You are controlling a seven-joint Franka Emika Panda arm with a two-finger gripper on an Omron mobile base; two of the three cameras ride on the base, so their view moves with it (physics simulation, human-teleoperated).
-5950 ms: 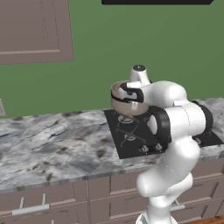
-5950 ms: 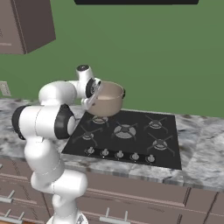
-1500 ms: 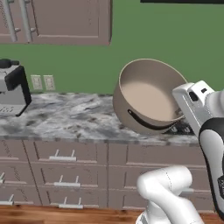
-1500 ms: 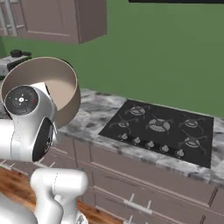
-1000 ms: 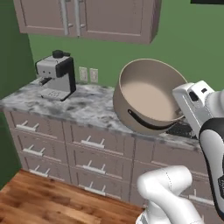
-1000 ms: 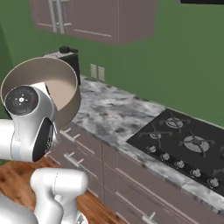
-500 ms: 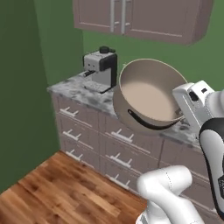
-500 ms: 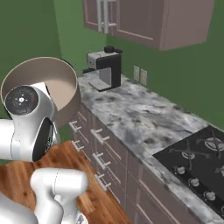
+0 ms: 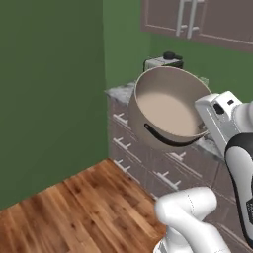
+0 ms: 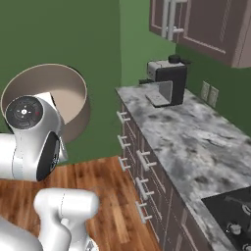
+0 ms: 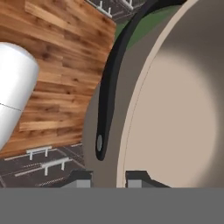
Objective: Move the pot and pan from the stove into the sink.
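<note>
The pot (image 9: 168, 106) is a large beige-tan vessel with a pale inside and a dark curved side handle (image 11: 109, 83). It hangs in the air, tilted on its side, away from the counter. My gripper (image 11: 109, 180) is shut on its rim wall, one fingertip (image 11: 81, 179) outside and the other inside. In the right base view the pot (image 10: 63, 88) shows behind my arm's white joint. A corner of the stove (image 10: 235, 218) with silver knobs lies at the lower right. The pan and the sink are out of view.
A coffee machine (image 10: 166, 81) stands at the far end of the grey marbled counter (image 10: 196, 132), above drawer fronts (image 10: 142, 166). Green wall (image 9: 49, 89) closes the left side. Wood floor (image 9: 74, 207) lies below the pot. Upper cabinets (image 10: 206, 24) hang over the counter.
The whole scene has slid to the right in both base views, so the camera has moved; more wall and floor show. The pot stays in my grip in the same pose.
</note>
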